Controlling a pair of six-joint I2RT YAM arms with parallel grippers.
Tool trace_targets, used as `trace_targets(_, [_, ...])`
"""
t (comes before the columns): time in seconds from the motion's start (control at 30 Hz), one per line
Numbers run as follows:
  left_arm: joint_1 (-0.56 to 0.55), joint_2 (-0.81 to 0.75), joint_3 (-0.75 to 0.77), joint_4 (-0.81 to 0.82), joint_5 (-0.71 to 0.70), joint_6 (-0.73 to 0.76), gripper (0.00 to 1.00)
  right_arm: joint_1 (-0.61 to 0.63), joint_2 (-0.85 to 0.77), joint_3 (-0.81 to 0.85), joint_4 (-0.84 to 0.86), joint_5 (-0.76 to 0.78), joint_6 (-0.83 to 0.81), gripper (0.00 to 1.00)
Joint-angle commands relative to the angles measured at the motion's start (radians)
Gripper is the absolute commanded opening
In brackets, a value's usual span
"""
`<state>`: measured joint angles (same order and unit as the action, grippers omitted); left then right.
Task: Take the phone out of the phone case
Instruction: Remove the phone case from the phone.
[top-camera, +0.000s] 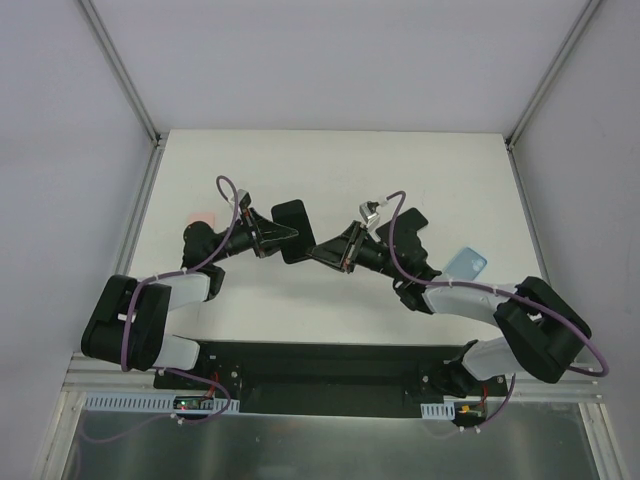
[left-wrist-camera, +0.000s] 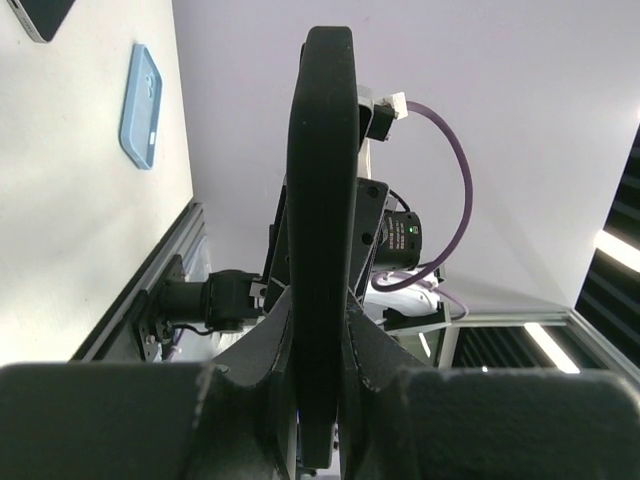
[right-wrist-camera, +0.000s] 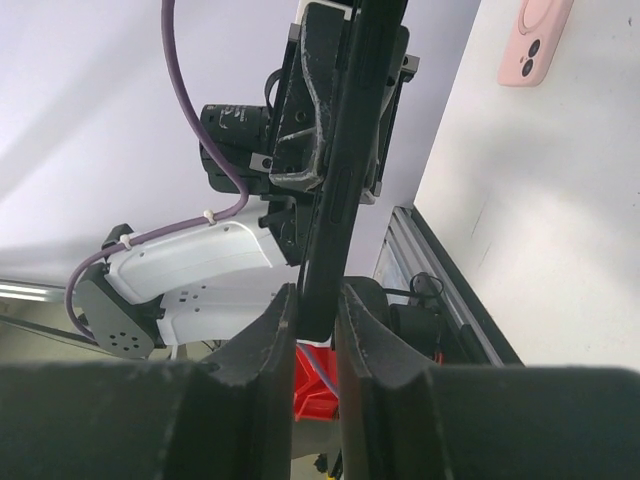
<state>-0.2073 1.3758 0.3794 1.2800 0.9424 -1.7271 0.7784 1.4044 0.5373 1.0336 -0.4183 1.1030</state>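
A black phone case (top-camera: 292, 218) is held up off the white table (top-camera: 330, 160) between my two arms. I see it edge-on, and the phone cannot be told apart from the case. In the left wrist view the black slab (left-wrist-camera: 322, 150) stands upright, and my left gripper (left-wrist-camera: 322, 345) is shut on its lower end. In the right wrist view the same slab (right-wrist-camera: 350, 150) runs up from my right gripper (right-wrist-camera: 317, 320), whose jaws press its edge from both sides. From above, the left gripper (top-camera: 283, 235) and right gripper (top-camera: 318, 250) meet at the case.
A light blue case (top-camera: 465, 263) lies on the table by the right arm, also seen as the blue case (left-wrist-camera: 140, 105). A pink case (top-camera: 203, 217) lies at the left, seen too as the pink case (right-wrist-camera: 535, 40). Another black slab (top-camera: 408, 222) lies behind the right arm.
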Motion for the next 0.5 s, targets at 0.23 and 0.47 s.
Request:
trace_targets(0.23, [0.042,0.046,0.047,0.403,-0.007,-0.037,0.0,0.033,-0.196,0.147,0.152,-0.151,-0.224,0.01])
trace_targets(0.47, [0.042,0.008,0.137,0.403,-0.021,-0.205,0.0,0.032,-0.16,0.22,0.192,-0.345,-0.224,0.01])
